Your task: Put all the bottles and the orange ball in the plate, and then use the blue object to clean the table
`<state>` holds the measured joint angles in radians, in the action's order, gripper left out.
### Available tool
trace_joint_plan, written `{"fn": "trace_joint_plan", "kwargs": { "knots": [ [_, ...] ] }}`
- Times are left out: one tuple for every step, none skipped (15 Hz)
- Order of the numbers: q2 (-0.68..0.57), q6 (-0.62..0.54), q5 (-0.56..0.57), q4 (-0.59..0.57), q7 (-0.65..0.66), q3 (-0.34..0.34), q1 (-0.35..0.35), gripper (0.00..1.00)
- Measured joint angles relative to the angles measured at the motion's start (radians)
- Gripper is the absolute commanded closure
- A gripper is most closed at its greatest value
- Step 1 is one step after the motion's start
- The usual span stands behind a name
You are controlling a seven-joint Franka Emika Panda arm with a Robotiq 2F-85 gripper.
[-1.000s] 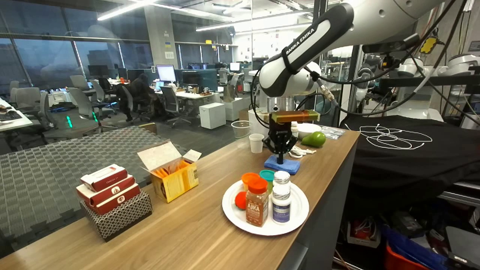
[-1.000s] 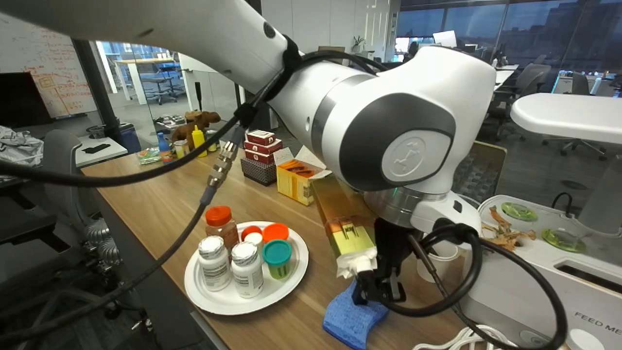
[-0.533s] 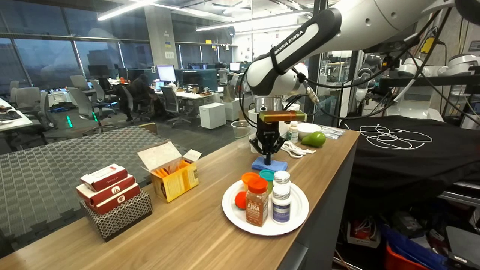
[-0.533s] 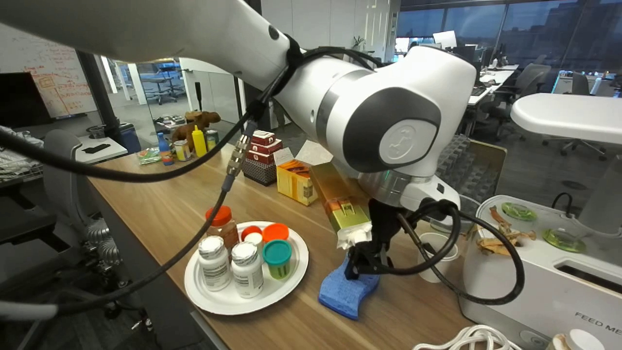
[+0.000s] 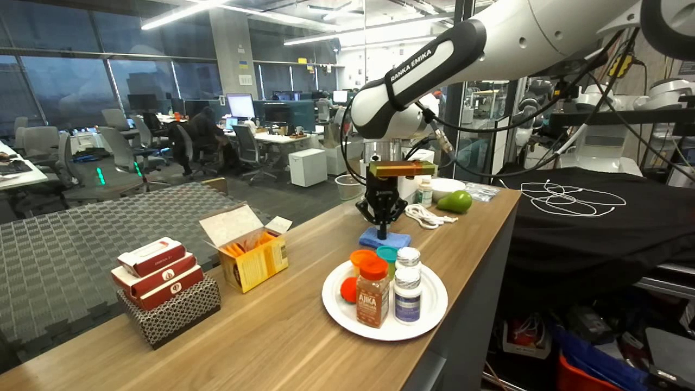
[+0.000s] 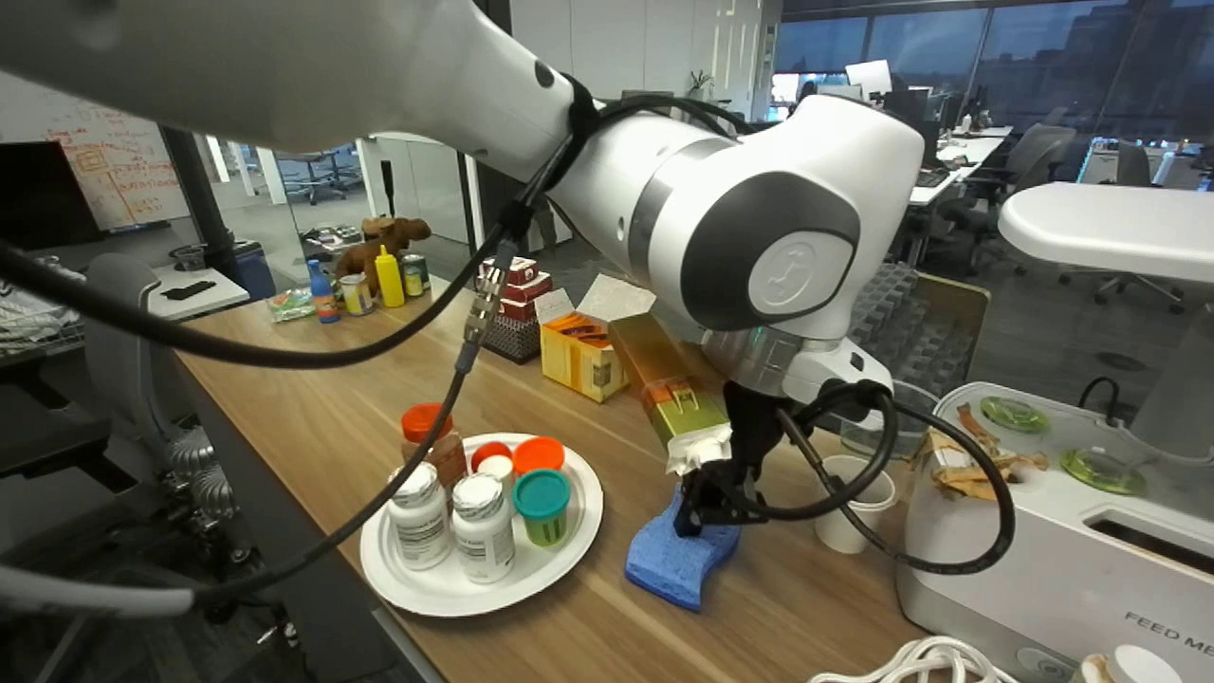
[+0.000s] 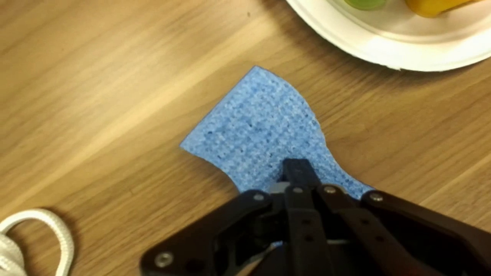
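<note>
My hand (image 7: 297,165) is closed, holding nothing, set tips-down on the blue sponge (image 7: 261,122), which lies on the tabletop (image 5: 271,326); both stand farther from the white cord (image 7: 7,255) than a second ago, so wiping is likely under way; several bottles (image 5: 407,304) and the orange ball (image 5: 348,290) sit on the plate (image 5: 339,317), that step probably done.

Sponge (image 7: 261,119) is light blue with darker specks, and the plate (image 7: 402,55) at its 2 o'clock in the wrist view is just white. Worktop (image 5: 260,336) is brown wood grain; box (image 5: 179,315) at 8 o'clock in an exterior view has a black-and-white lattice.
</note>
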<state>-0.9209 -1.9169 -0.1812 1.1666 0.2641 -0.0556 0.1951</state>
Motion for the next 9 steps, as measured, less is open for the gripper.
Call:
{"fn": "trace_joint_plan", "kwargs": {
  "knots": [
    [0.001,0.000,-0.002,0.004,0.000,-0.001,0.005,1.00],
    [0.003,0.001,-0.008,0.011,0.000,-0.001,0.013,1.00],
    [0.008,0.001,-0.018,0.021,0.000,-0.002,0.021,1.00],
    [0.014,0.000,-0.029,0.035,0.000,-0.002,0.029,1.00],
    [0.025,-0.001,-0.039,0.055,0.000,-0.002,0.037,1.00],
    [0.036,-0.002,-0.045,0.075,0.000,-0.003,0.044,1.00],
    [0.050,-0.004,-0.051,0.101,0.000,-0.004,0.051,1.00],
    [0.066,-0.006,-0.056,0.130,0.000,-0.005,0.056,1.00],
    [0.082,-0.011,-0.061,0.159,-0.001,-0.008,0.060,1.00]
  ]
}}
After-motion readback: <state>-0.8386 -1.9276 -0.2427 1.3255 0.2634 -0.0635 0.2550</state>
